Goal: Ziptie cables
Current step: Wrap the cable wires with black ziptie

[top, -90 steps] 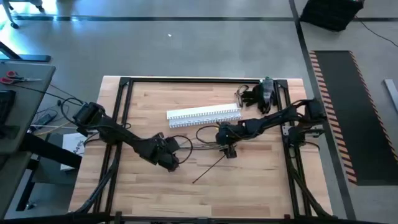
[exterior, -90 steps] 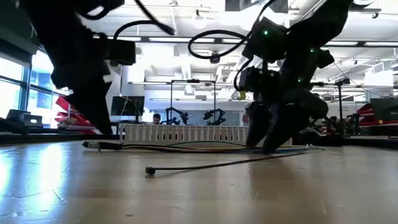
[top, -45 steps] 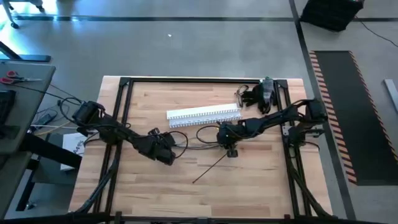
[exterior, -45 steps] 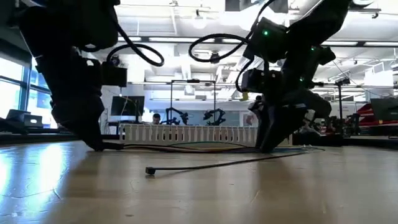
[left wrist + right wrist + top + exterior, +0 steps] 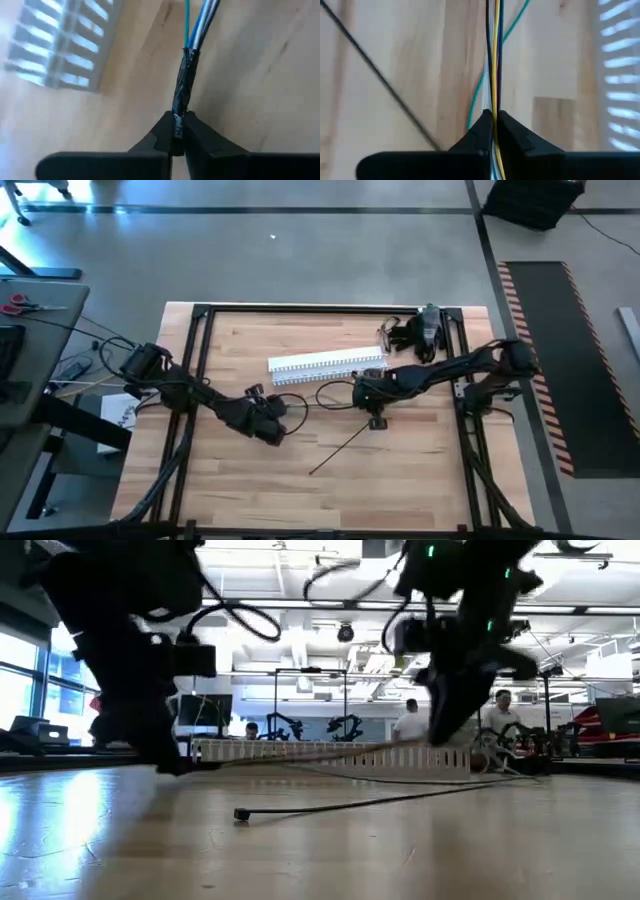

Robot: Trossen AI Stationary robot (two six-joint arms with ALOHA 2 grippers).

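Both grippers, left (image 5: 176,131) and right (image 5: 493,120), pinch the cables (image 5: 493,60).

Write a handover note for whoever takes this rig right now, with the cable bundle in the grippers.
Left gripper: shut on the cables at their taped end, table centre-left.
Right gripper: shut on the same cables further along, centre-right; one green strand bows loose.
Cables are stretched between both grippers, raised off the table in front of the white slotted channel.
Black zip tie lies free on the table, nearer than the cables.
Done: cables gathered and held.
Left: wrap the zip tie round them and cinch it.
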